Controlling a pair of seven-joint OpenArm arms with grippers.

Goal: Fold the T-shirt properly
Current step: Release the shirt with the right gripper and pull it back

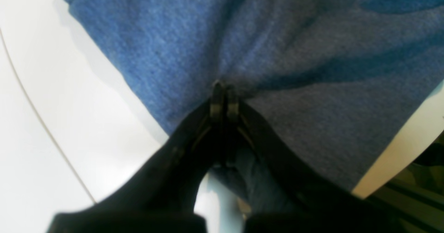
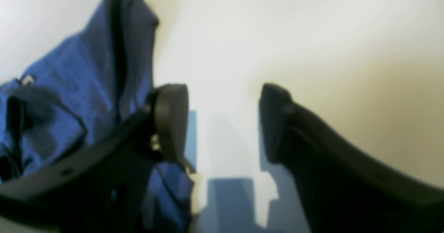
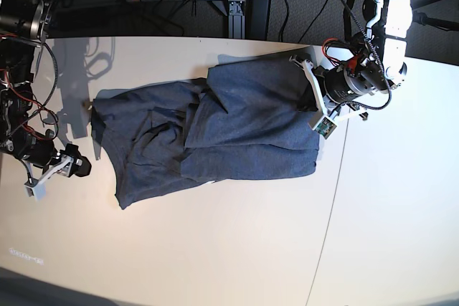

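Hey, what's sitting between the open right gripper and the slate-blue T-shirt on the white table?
Nothing: in the base view only bare white table separates the right gripper from the slate-blue T-shirt.

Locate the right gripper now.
Base view, far left: the right gripper hangs open over bare table, clear of the T-shirt edge.

Matt heathered cloth T-shirt [image 3: 237, 130]

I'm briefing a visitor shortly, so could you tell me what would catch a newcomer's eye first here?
The rumpled, partly folded blue T-shirt sprawls across the middle of the white table. The left gripper is pinched shut on its cloth at one edge, while the right gripper stands open and empty beside the opposite end.
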